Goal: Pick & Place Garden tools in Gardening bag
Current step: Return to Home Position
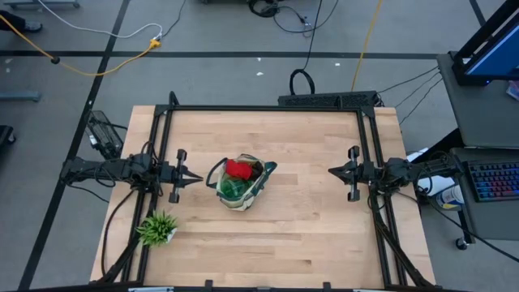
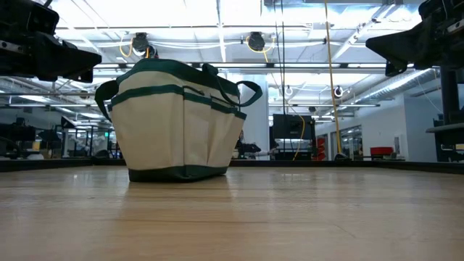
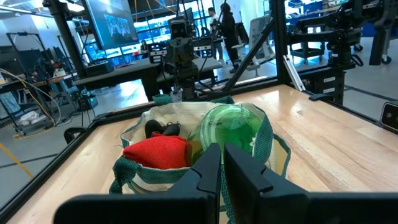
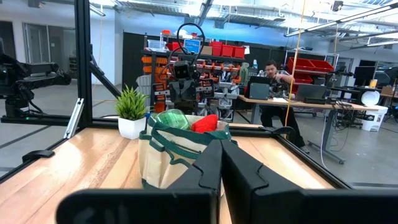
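Item 1, bag (image 1: 237, 203): I am seeing it standing upright near the middle of the table (image 1: 300, 235), its mouth open upward and its handles drooping outward. It is sitting between the two grippers, a little closer to the left one.

Item 2, glove (image 1: 238, 169): it is lying on top inside the bag, showing above the rim.

Item 3, spray bottle (image 1: 233, 188): it is resting inside the bag, touching the glove, on the side toward the plant's edge of the table.

Item 4, left gripper (image 1: 195, 176): I am reading its fingers as pressed together with nothing between them. It is pointing at the bag from the left edge, its tip just beside the bag's handle and apart from it.

Item 5, right gripper (image 1: 332, 171): its fingers are likewise lying closed and holding nothing. It is facing the bag from the right edge, well apart from it.

Item 6, plant (image 1: 157, 228): it is standing in a white pot near a corner on the left edge, apart from the bag.
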Motion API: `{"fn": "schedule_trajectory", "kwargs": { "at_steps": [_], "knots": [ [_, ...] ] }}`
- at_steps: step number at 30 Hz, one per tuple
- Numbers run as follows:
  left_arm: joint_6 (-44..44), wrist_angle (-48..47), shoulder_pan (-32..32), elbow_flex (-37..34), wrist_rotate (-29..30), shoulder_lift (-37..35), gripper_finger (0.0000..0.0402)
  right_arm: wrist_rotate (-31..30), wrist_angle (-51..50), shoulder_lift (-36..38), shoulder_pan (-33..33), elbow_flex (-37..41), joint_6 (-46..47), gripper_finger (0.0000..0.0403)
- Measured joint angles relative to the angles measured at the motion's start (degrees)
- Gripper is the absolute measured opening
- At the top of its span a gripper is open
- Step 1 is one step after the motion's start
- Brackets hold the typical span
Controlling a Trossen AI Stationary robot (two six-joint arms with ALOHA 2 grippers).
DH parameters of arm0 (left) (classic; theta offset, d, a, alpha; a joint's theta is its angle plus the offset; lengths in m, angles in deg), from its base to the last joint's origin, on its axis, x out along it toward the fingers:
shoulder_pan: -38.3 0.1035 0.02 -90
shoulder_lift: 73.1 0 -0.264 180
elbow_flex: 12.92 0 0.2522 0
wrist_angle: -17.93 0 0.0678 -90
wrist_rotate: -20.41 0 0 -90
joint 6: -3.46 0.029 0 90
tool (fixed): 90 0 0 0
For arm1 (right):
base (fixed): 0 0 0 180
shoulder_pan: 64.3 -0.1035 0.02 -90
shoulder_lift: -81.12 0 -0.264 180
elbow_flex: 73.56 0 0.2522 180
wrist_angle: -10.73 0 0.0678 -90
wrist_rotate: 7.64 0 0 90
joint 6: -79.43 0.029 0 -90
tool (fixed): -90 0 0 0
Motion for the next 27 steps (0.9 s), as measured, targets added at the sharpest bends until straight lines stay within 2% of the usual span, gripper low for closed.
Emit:
{"fn": "schedule_trajectory", "kwargs": {
  "at_steps": [27],
  "knots": [
    [0.00,0.00,-0.02,0.00,0.00,0.00,0.0026,0.00,0.00,0.00,0.02,0.00,0.02,0.0002]
  ]
}}
